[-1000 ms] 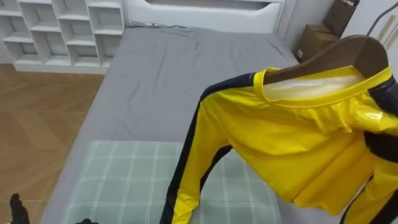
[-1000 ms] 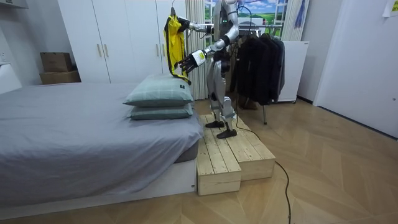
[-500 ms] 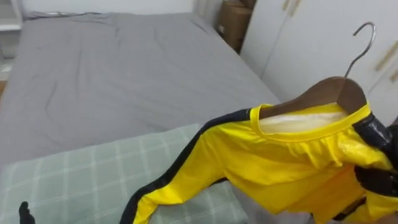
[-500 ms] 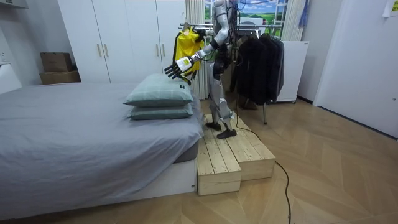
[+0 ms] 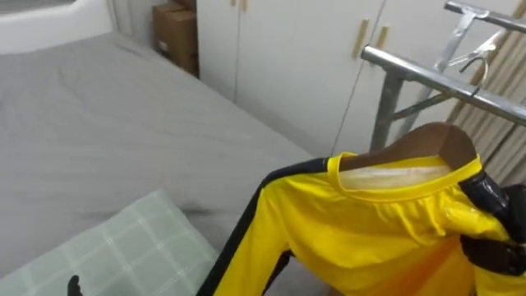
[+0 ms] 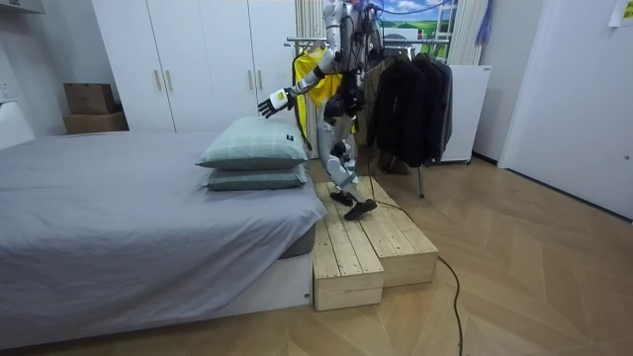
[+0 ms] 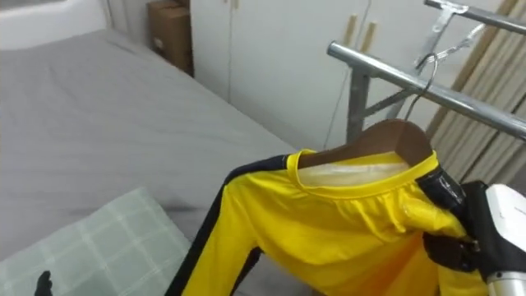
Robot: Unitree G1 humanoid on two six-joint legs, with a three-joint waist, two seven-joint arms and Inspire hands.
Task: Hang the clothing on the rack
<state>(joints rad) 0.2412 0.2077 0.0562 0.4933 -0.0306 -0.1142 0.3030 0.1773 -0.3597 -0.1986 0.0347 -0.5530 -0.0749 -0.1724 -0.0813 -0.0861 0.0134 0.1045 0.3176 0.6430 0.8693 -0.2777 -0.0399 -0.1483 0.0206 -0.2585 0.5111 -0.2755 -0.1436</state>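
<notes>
Task approx. half done, I'd say. The yellow jacket (image 5: 370,222) is already on its wooden hanger (image 5: 419,144), but it's not hung yet afaict. The hanger's wire hook (image 7: 428,67) is up by the metal clothes rail (image 5: 427,78) and crosses it in my view; can't tell if it's over the bar.

Left to do: get the hook onto the rail, then let go.

My right hand (image 7: 464,238) is at the hanger's right shoulder end, fingers curled tight round the jacket fabric there, so the jacket hangs from my grip. Its collar sits just left of the hand. One dark-striped sleeve trails down-left over the checked pillow (image 5: 123,247) at the pillow end of the grey bed (image 5: 99,140).

My left hand (image 6: 269,102) is held out over that pillow, fingers spread, holding nothing.
</notes>
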